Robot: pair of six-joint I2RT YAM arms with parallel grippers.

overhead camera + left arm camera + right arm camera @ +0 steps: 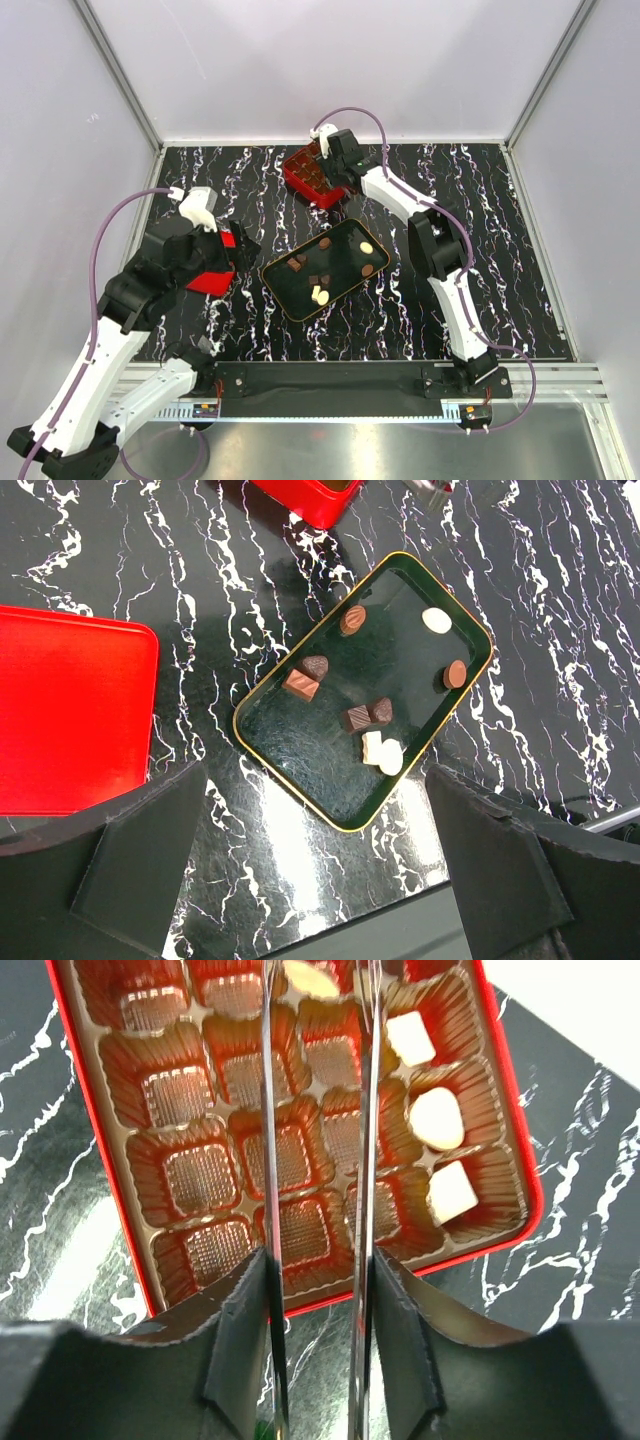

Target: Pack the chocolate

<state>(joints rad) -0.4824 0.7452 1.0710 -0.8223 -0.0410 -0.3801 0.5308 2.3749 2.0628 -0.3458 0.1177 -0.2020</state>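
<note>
Chocolate (358,718): brown and cream pieces are lying in the black gold-rimmed tray (400,660), just ahead of the left gripper (315,780), which is hanging wide open and empty. More cream pieces are sitting in the red gridded box (185,1175) under the right gripper (322,165). One is lying between its narrowly parted blades; whether it is gripped cannot be told.

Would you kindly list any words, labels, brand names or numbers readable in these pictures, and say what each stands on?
No text can be read in any view.
The red lid, red box, black tray and chocolates show no lettering.
The marbled table bears only white veining.
</note>
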